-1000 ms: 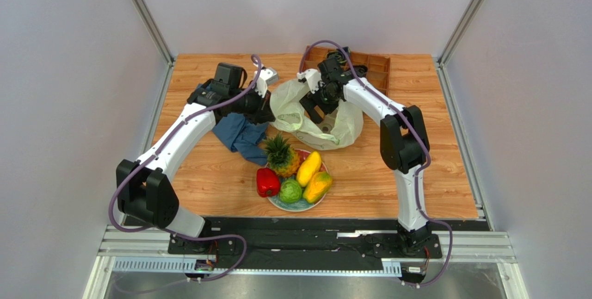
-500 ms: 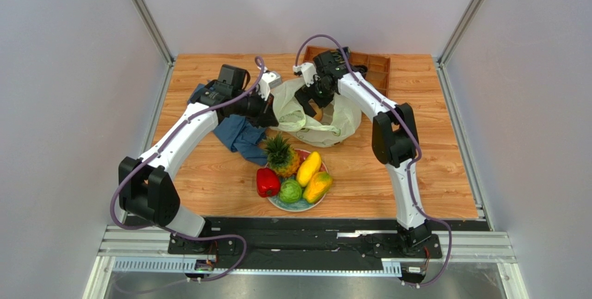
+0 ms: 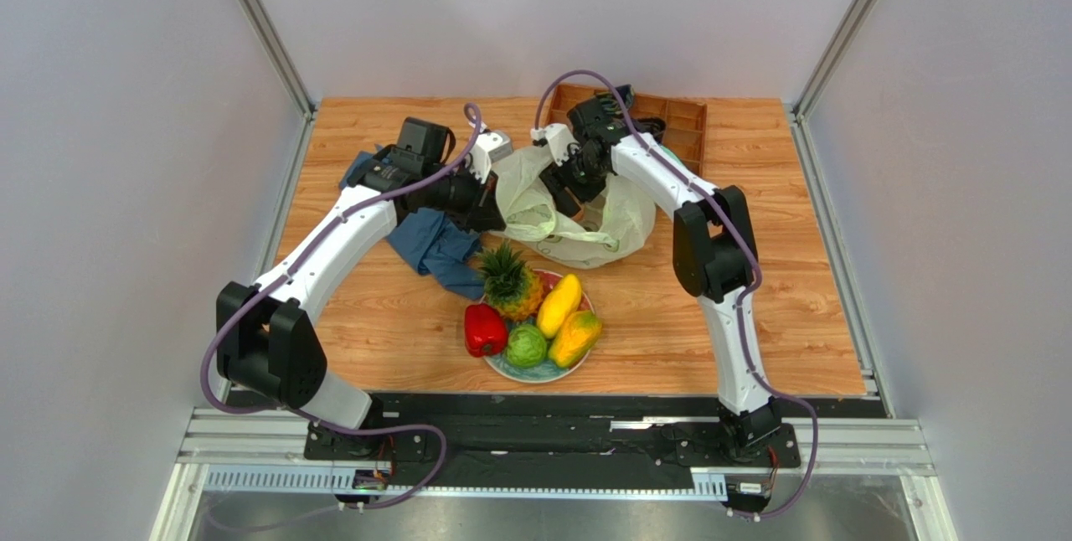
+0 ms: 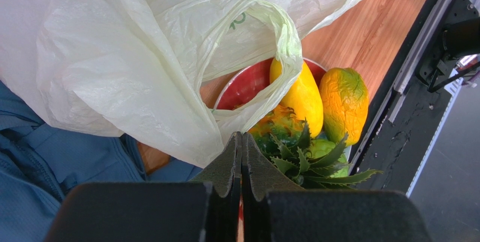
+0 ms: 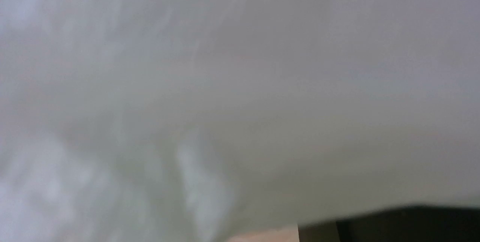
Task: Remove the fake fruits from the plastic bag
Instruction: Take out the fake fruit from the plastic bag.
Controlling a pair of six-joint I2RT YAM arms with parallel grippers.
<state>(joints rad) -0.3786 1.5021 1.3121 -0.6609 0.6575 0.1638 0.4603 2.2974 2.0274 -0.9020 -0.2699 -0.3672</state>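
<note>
Pinching a fold of the plastic bag (image 4: pixel 112 56), the left gripper (image 4: pixel 241 147) has its fingers pressed flat together with the thin film caught at their tips. The right gripper (image 3: pixel 566 189) is down in the bag's open mouth. Its wrist camera sees only blurred pale film, so though its jaws stand apart, it cannot be told just how wide or whether they hold anything.

The bag lies crumpled in the far middle of the wooden table (image 3: pixel 780 302). A wooden compartment tray (image 3: pixel 680 124) sits behind it at the far edge, and a blue cloth (image 3: pixel 434 246) lies against its left side. One handle loop droops over the plate (image 3: pixel 544 374), which sits close to the near edge.

Bare wood runs from the plate and bag to the right edge, and the near left corner lies under the left arm.

Five fake fruits are on the plate:
- one pineapple (image 3: pixel 508 275)
- one yellow mango (image 3: pixel 559 304)
- one orange-and-green fruit (image 3: pixel 576 336)
- one green bumpy fruit (image 3: pixel 526 345)
- one red pepper (image 3: pixel 485 330)

There is one bag, one cloth, one tray and one plate.
</note>
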